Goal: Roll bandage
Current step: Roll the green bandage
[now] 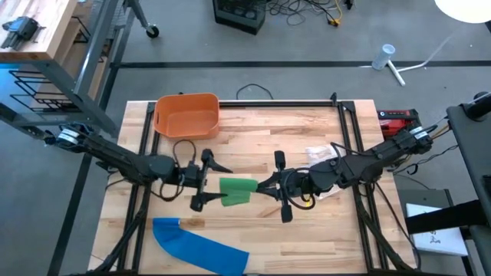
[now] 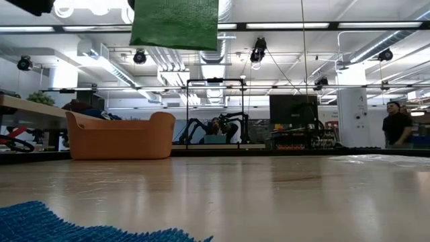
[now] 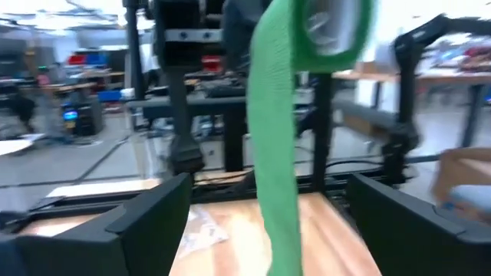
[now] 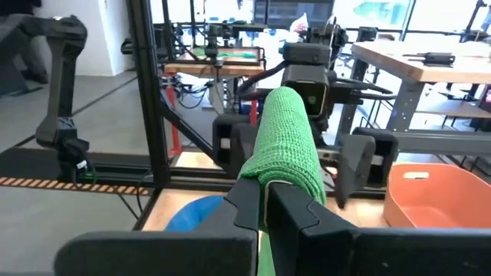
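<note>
— Where is the green bandage (image 1: 237, 191) seen, and by what is it held?

— It is held up above the middle of the wooden counter (image 1: 253, 138), between the two arms. The right gripper (image 1: 270, 186) is pictured with its fingers (image 4: 295, 211) pressed together on the bandage's end, the knitted strip being draped over them in the right wrist view. In the low view the cloth is shown hanging high, clear of the counter's surface.

— And the left gripper (image 1: 205, 179)?

— It is positioned just to the left of the bandage, its fingers (image 3: 146, 222) spread wide apart, with the strip seen hanging between them in the left wrist view; whether it is touched cannot be told.

— What else is shown?

— An orange bin (image 1: 186, 115) is set at the far left of the counter, a blue cloth (image 1: 199, 245) is laid at the near left edge, and a clear plastic wrapper (image 1: 321, 155) is seen on the right. A person (image 2: 398, 126) is visible far off in the room.
</note>
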